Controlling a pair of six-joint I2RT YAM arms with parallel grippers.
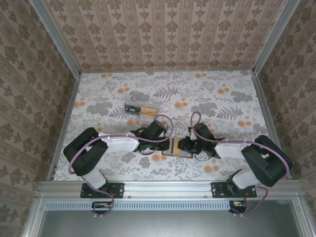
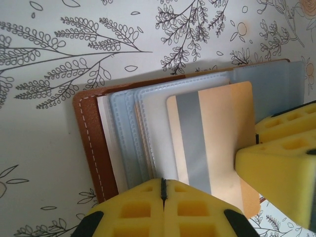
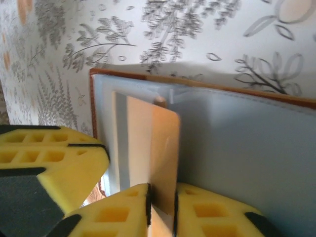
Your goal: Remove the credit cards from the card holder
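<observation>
The card holder (image 1: 181, 153) lies open on the flowered table between my two grippers, brown rim (image 2: 91, 143) outside and blue-grey lining (image 3: 247, 138) inside. An orange-tan credit card (image 2: 217, 133) with a grey stripe sticks halfway out of its clear sleeves. My left gripper (image 2: 163, 185) is shut, its tips pressing on the sleeves beside the card. In the right wrist view the card (image 3: 158, 143) stands tilted in the narrow gap of my right gripper (image 3: 162, 202), whose jaws are slightly apart and open. The right fingers (image 2: 284, 168) also lie over the card's corner.
A clear plastic oblong box (image 1: 141, 109) lies behind the left gripper (image 1: 165, 143). The right gripper (image 1: 186, 145) faces it across the holder. Patterned walls with metal posts enclose the table on three sides.
</observation>
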